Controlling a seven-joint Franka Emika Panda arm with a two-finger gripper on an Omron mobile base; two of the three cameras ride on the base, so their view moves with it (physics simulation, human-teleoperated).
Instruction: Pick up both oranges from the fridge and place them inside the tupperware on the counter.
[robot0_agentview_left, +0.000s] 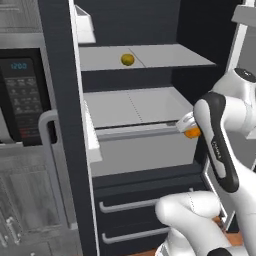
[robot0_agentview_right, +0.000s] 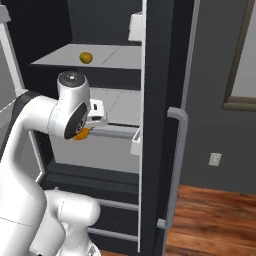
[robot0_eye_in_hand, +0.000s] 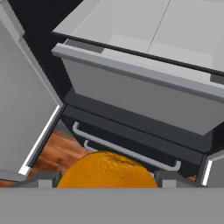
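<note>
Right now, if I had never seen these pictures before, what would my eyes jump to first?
Probably the bright orange round fruit, sitting between the robot's dark gripper tips in front of the grey drawer bin. Next, the big white robot arm reaching into the tall black open fridge. Then a small yellow-green round fruit alone on the light grey upper shelf.

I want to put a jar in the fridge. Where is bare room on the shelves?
The upper shelf is bare right of the yellow orange. The shelf below, above the grey bin, is bare; its right front is crowded by the gripper holding the bright orange.
</note>
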